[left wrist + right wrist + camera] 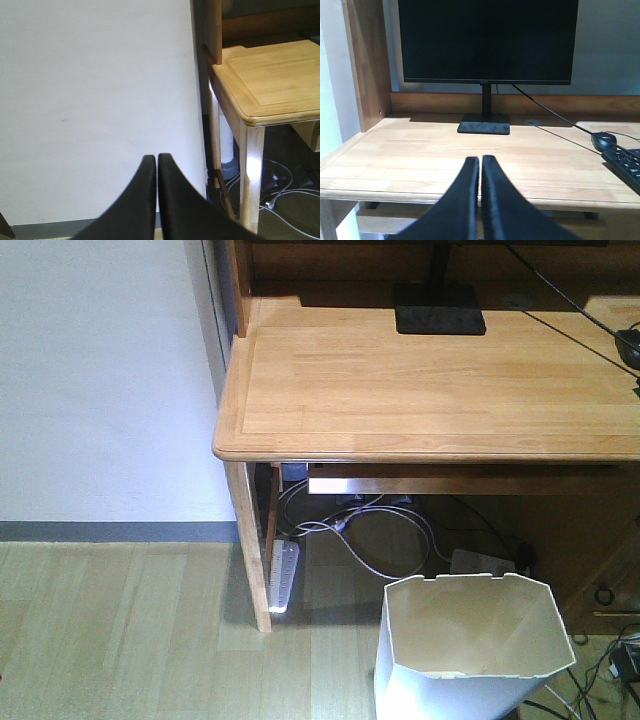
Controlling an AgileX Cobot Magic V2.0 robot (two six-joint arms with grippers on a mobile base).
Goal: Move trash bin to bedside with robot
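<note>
Wood-plank floor (pixel 120 630), white wall (pixel 100 370), light wooden surface (pixel 420 390) in the front view. The trash bin (pixel 470 635) stood upright on the floor at the lower right, just in front of the surface's open underside, near the cables (pixel 370 540) and the power strip (pixel 283 575). It looked empty inside. A monitor base (pixel 438 320) sat at the back of the surface. No bed and no arm in this view.

Left wrist view: mostly the white wall, with the surface's corner and its leg (pixel 251 175) on the right. The left hand (pixel 156 159) had its two black fingers pressed together with only a hairline seam between them, and it held nothing. It was aimed at the wall, well apart from the bin, which wasn't in frame.

Right wrist view: the right hand (pixel 480 161) was also pressed together and empty. It sat roughly level with the surface's front edge and pointed at the monitor (pixel 487 40). A mouse (pixel 603 141) and a keyboard (pixel 625 167) lay off to the right. No bin here either.

Progress, my read: basically nothing done. The bin was at the desk, neither hand was on it, and the bedside was in none of the views. Left to do: reach down, grip the rim, then carry the bin to the bed.
</note>
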